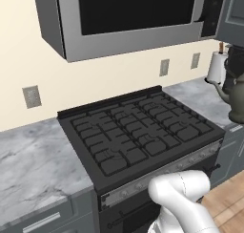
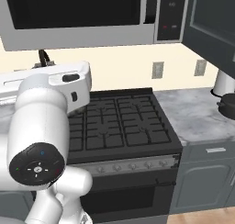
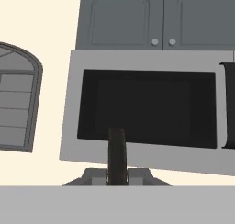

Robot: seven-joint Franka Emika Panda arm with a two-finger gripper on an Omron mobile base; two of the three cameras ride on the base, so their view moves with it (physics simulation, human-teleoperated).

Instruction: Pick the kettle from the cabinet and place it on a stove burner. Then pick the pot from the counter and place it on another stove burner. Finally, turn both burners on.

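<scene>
The kettle (image 1: 237, 96) hangs in the air in front of the black cooktop (image 1: 138, 132), with its spout toward the stove burners (image 2: 117, 124) and a white paper-towel roll (image 1: 217, 67) behind it. In the hand view a dark arched handle rises at the bottom centre before the microwave (image 3: 147, 113), but whether the jaws are clenched on it I cannot tell. The pot (image 2: 228, 106) rests on the surface right of the cooktop, below the open cabinet (image 2: 213, 21) door.

One kettle (image 1: 237, 99), one pot (image 2: 228, 106), one microwave (image 2: 87, 16), three wall outlets (image 1: 32, 96), one paper-towel roll (image 1: 217, 68).
</scene>
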